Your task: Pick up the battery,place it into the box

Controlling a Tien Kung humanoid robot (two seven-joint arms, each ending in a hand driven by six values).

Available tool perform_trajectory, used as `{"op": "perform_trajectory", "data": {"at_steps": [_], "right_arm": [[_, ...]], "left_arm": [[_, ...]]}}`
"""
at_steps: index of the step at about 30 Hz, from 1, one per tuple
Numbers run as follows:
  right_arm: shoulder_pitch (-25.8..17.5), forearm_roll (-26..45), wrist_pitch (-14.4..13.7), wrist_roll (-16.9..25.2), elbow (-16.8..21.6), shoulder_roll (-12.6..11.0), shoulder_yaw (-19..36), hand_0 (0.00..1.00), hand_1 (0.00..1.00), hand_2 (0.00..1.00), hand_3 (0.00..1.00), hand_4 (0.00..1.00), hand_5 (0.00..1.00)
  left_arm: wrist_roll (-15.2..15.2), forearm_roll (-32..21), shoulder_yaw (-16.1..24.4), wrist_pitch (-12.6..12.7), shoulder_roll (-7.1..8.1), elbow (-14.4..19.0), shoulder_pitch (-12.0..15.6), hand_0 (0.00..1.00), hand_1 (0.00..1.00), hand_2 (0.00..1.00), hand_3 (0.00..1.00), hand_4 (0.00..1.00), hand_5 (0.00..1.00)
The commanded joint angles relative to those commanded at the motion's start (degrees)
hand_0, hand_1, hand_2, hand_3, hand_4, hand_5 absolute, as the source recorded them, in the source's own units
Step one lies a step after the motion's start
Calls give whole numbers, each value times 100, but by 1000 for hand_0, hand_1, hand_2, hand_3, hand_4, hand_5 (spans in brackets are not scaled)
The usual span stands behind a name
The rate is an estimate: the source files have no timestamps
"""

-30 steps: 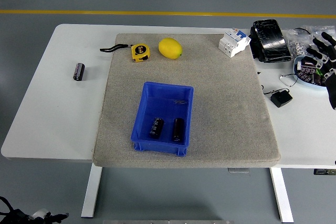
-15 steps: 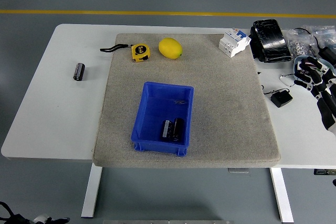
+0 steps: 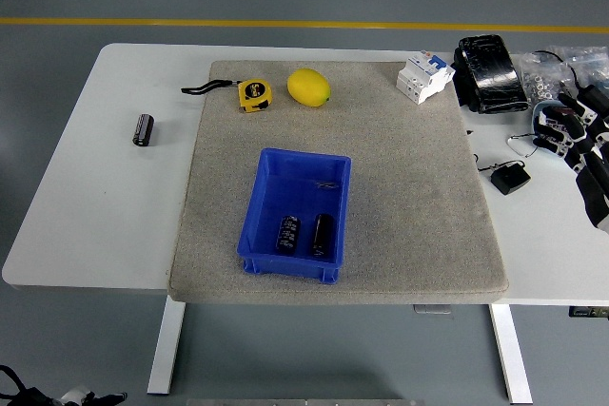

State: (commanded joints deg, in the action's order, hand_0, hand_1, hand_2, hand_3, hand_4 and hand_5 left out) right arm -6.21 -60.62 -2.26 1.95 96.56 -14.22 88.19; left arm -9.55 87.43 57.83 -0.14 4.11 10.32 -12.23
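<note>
A blue box [image 3: 294, 211] sits on the grey mat, near its front edge. Two black batteries lie inside it side by side, one [image 3: 288, 234] on the left and one [image 3: 324, 234] on the right. A third black battery [image 3: 143, 128] lies alone on the white table at the far left. My right hand [image 3: 576, 140] hovers at the right edge of the table with its fingers spread, holding nothing, far from the box. Part of my left arm shows at the bottom left corner.
At the back of the grey mat [image 3: 400, 206] are a yellow tape measure [image 3: 253, 94], a lemon [image 3: 308, 87] and a white circuit breaker [image 3: 423, 77]. A black wrapped pack [image 3: 487, 73], a small black adapter [image 3: 510, 179] and a dish of small parts crowd the right side.
My right hand shifted slightly near the table's right edge. The left battery in the box rolled against the right one, then settled apart from it again.
</note>
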Motion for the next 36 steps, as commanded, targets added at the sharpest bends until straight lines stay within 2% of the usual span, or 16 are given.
{"op": "perform_trajectory", "data": {"at_steps": [9,13,16,22,26,31,36], "right_arm": [[-33,-30,0,-27,-3,-27,46,763,733,822,879,998,737],[-51,-52,11,-38,1,-55,75,758,728,821,870,998,738],[-51,-84,11,-42,30,-105,84,753,719,819,856,998,739],[-8,-105,19,-60,24,-113,71,745,712,814,844,998,741],[-16,-114,24,-59,58,-132,96,745,712,814,844,998,741],[-5,-123,27,-67,58,-106,196,743,711,812,838,998,742],[21,-113,45,-68,45,-68,212,741,711,811,841,998,743]], "left_arm": [[48,-237,-141,64,-5,0,-11,598,558,635,688,700,731],[111,-583,-358,91,-16,0,-14,601,562,648,689,700,732],[188,-995,-709,86,-29,2,-11,601,561,653,688,701,735],[232,-1187,-853,64,-46,16,44,601,560,650,695,698,733],[368,-1669,-1087,194,-69,9,68,601,560,650,695,698,733],[419,-1877,-1068,283,-120,1,80,601,559,650,699,695,737],[437,-1889,-1110,261,-93,4,64,600,558,655,701,694,739]]}}
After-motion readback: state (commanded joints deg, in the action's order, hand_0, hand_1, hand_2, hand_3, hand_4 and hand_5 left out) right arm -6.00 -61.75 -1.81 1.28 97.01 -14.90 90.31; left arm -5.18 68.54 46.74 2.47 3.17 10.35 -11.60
